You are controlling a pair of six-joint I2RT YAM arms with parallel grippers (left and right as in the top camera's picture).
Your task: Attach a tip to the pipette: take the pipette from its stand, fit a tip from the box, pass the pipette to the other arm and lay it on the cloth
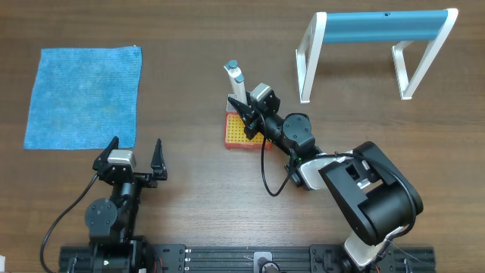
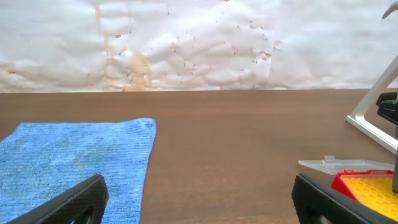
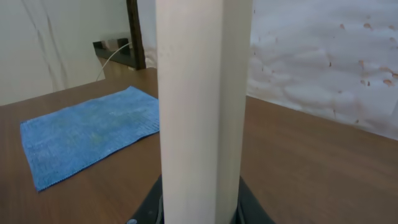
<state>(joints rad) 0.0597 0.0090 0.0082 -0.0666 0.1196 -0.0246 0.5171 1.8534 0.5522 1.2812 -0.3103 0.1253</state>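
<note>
The left gripper (image 1: 137, 144) sits nearest the arm bases, well above the brown counter (image 1: 197, 197). Its jaws are spread wide with nothing between them, and they point toward the blue cloth (image 1: 83, 98). The cloth lies flat just beyond that gripper, on the left side of the counter, with nothing on it.

Toward the middle, the right arm reaches across from its base at the lower right. The right gripper (image 1: 241, 106) hangs over the tip box (image 1: 233, 133), an orange-red box with a yellow rack on top. Its jaws are closed around the white body of the pipette (image 1: 236, 77), which stands upright in the grip with its bluish-grey top end up. In the right wrist view the pale shaft rises straight up between the jaws. The gripper hides the lower end of the pipette, so whether it touches the rack cannot be told. In the left wrist view a clear lid (image 2: 345, 165) lies beside the box, on its far side.

Farthest away, at the back right of the counter, is the stand (image 1: 379, 23), a white frame with a blue top bar, well apart from the pipette.
</note>
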